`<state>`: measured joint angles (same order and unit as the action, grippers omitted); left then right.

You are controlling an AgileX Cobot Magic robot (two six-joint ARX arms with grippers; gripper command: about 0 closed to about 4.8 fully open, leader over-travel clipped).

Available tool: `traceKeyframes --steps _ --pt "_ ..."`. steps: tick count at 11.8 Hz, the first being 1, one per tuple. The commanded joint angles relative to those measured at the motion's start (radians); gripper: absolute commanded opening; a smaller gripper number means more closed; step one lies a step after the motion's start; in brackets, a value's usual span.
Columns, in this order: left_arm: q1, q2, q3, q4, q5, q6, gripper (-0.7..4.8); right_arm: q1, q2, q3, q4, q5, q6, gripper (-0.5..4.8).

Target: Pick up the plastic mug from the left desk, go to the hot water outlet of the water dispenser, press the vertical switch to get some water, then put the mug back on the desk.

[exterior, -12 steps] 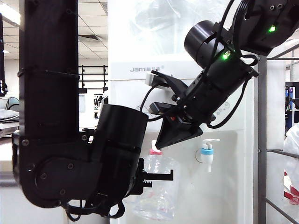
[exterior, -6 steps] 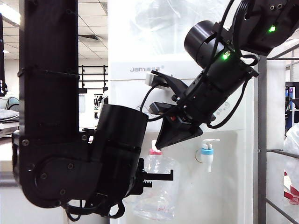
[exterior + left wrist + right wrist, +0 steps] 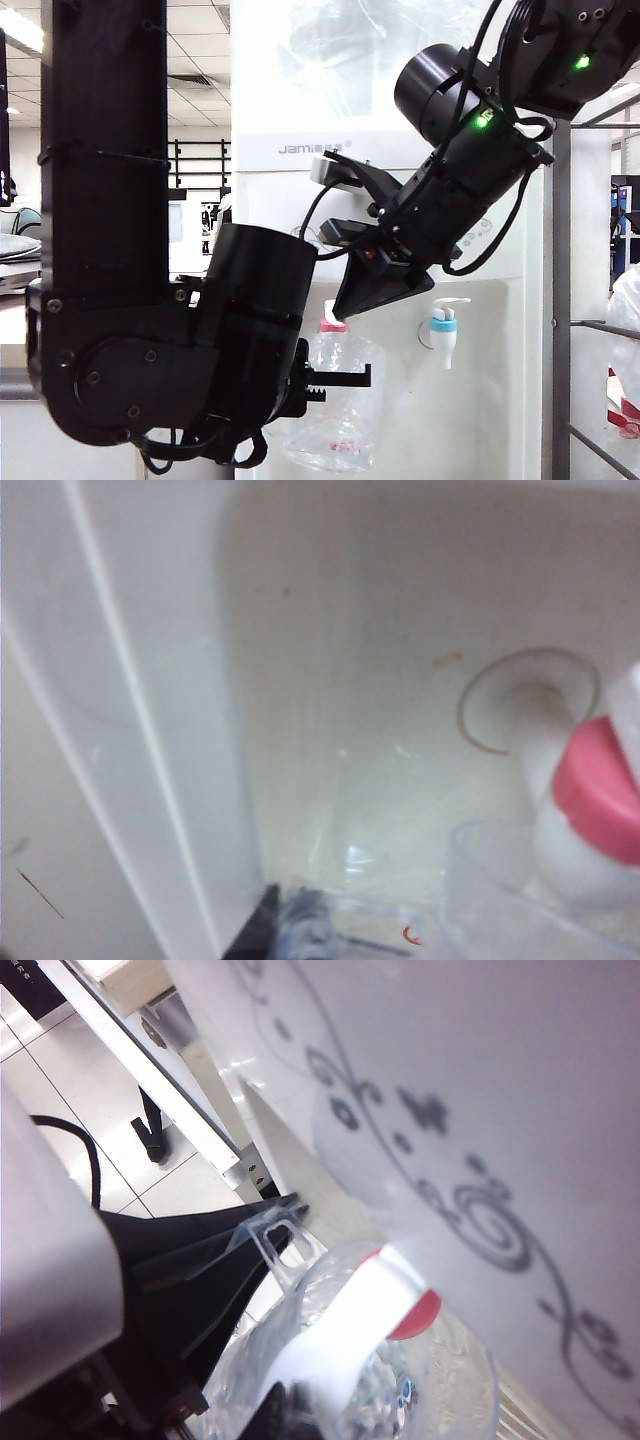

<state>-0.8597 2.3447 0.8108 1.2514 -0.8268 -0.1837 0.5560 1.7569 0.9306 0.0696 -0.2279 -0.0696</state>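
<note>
The clear plastic mug [image 3: 340, 400] hangs under the hot water outlet [image 3: 332, 322], a white tap with a red collar, on the white water dispenser [image 3: 300, 170]. My left gripper [image 3: 345, 378] is shut on the mug's thin handle [image 3: 270, 1235], beside the mug. My right gripper [image 3: 345, 308] is shut, its black tip against the vertical switch [image 3: 350, 1330] above the red collar [image 3: 415, 1315]. The left wrist view shows the mug's rim [image 3: 520, 900] below the red collar [image 3: 600, 800], with my left gripper [image 3: 290, 930] at the picture's edge. The left desk is partly in view behind my left arm.
A white tap with a blue collar [image 3: 443, 325] sits to the right of the red one. The large clear bottle [image 3: 380, 60] tops the dispenser. A grey metal shelf frame [image 3: 560, 300] stands at the right. My left arm's bulky black body [image 3: 150, 350] fills the left.
</note>
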Motion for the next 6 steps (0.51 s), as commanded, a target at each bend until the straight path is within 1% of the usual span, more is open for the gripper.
traceKeyframes --steps 1,4,6 --pt "-0.001 -0.008 0.004 0.018 -0.003 -0.007 -0.05 -0.018 0.000 0.010 0.008 0.069 0.038 -0.01" --pt "-0.001 -0.008 0.004 0.018 -0.003 -0.007 -0.05 -0.018 -0.107 0.010 -0.050 0.069 0.039 -0.02" --pt "-0.001 -0.008 0.004 0.018 -0.003 -0.007 -0.05 -0.016 -0.225 0.006 -0.167 0.068 0.051 -0.02"
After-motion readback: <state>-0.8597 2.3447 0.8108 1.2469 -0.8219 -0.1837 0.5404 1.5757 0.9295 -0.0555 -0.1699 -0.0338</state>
